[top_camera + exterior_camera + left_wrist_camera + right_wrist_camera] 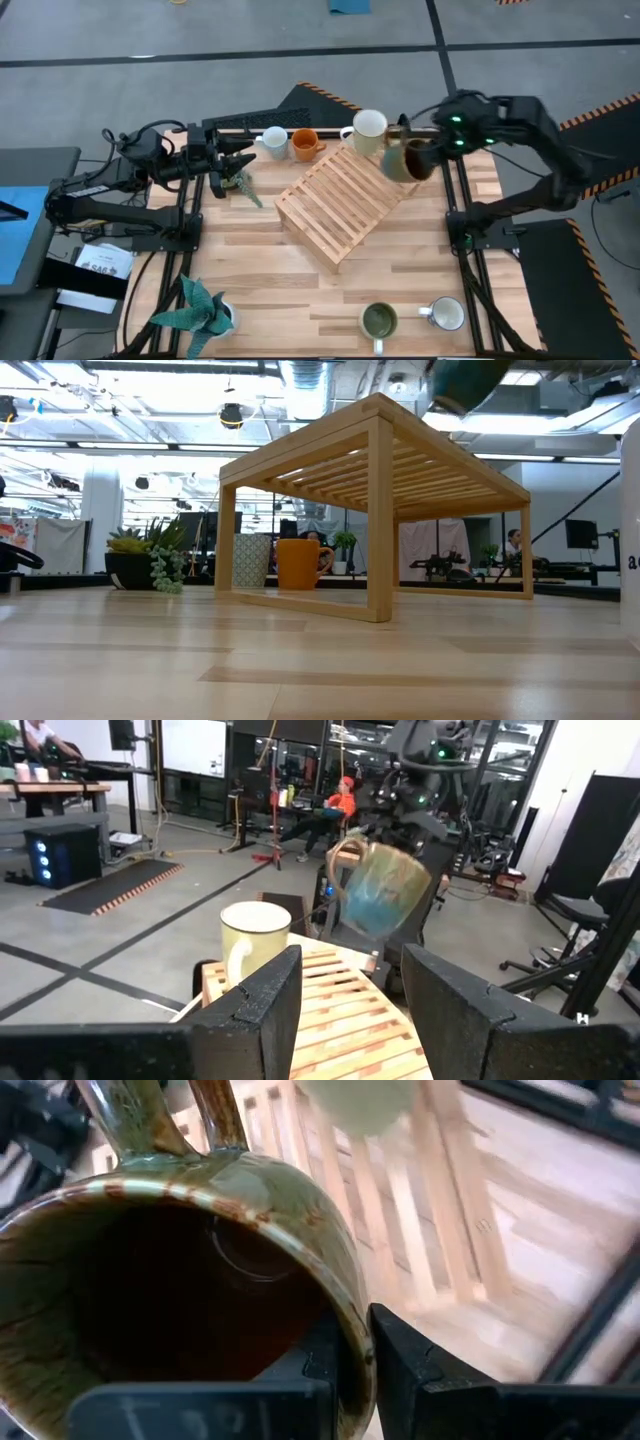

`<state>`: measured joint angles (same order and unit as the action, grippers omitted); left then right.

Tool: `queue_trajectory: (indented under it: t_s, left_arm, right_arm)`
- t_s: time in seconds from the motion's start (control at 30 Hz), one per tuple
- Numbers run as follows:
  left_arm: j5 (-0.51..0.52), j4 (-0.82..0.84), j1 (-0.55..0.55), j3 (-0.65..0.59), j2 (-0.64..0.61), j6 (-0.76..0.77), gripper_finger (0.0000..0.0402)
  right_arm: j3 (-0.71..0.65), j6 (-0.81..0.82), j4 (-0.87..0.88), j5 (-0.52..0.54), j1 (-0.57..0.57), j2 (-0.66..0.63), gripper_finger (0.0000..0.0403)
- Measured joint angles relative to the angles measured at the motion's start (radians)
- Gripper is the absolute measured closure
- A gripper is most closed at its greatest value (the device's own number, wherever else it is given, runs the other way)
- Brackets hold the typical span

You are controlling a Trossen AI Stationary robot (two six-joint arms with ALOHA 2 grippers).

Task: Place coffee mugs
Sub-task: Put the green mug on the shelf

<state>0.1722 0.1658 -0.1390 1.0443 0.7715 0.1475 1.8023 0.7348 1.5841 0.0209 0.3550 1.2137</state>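
One mug up on the rack, a second on its way, four waiting.

The cream-white mug already stands on the slatted wooden rack at its far corner. The right gripper is clamped on the rim of the dark brown mug, holding it tilted in the air over the rack's far right edge. The orange mug and pale bluish-white mug sit on the table behind the rack; two more wait at the near edge. The left gripper rests spread apart and empty beside a potted plant.
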Motion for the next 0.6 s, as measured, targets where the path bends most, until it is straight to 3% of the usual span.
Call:
queue_trajectory:
  t_s: [0.27, 0.4, 0.6]
  left_arm:
    - [0.018, 0.000, 0.001, 0.000, 0.000, -0.024, 0.0244]
    - [0.026, 0.000, 0.001, 0.000, 0.000, -0.031, 0.0244]
    - [0.026, -0.008, 0.001, 0.000, 0.000, -0.031, 0.0244]
  right_arm:
    - [-0.161, 0.054, -0.014, 0.051, 0.084, -0.122, 0.0345]
    - [-0.257, 0.017, -0.003, 0.053, 0.156, -0.107, 0.0345]
    - [-0.275, -0.002, -0.012, 0.056, 0.207, -0.051, 0.0345]
